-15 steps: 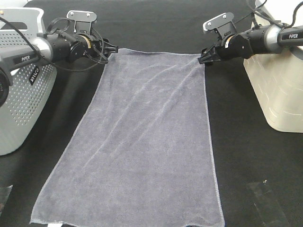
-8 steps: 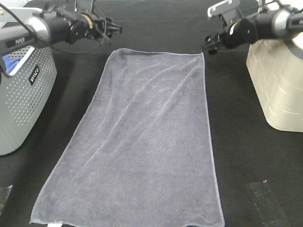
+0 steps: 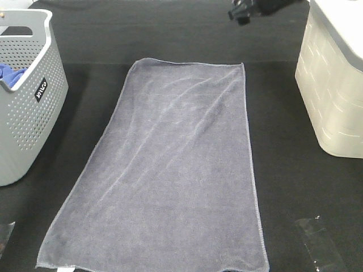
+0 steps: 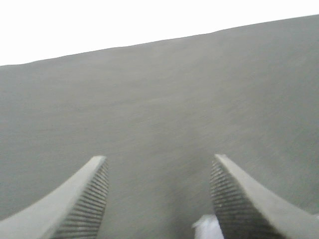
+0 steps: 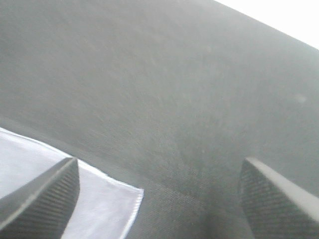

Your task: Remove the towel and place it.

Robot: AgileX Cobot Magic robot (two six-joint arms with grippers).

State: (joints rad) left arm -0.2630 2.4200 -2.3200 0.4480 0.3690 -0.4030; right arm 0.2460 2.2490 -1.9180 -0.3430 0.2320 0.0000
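One large greyish-lavender microfibre towel [image 3: 173, 170] lies flat on the black cloth-covered table [image 3: 295, 187], long axis running from near edge to far side — between a grey perforated basket [image 3: 28, 113] and cream bin [image 3: 334, 85]. Left gripper [image 4: 158, 191] and right gripper [image 5: 159, 191] stand wide, apparently empty.

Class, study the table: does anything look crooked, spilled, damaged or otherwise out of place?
Nothing stands out. The towel lies spread flat on the black table between the grey basket and the cream bin, with only soft creases. Blue cloth sits inside the basket.
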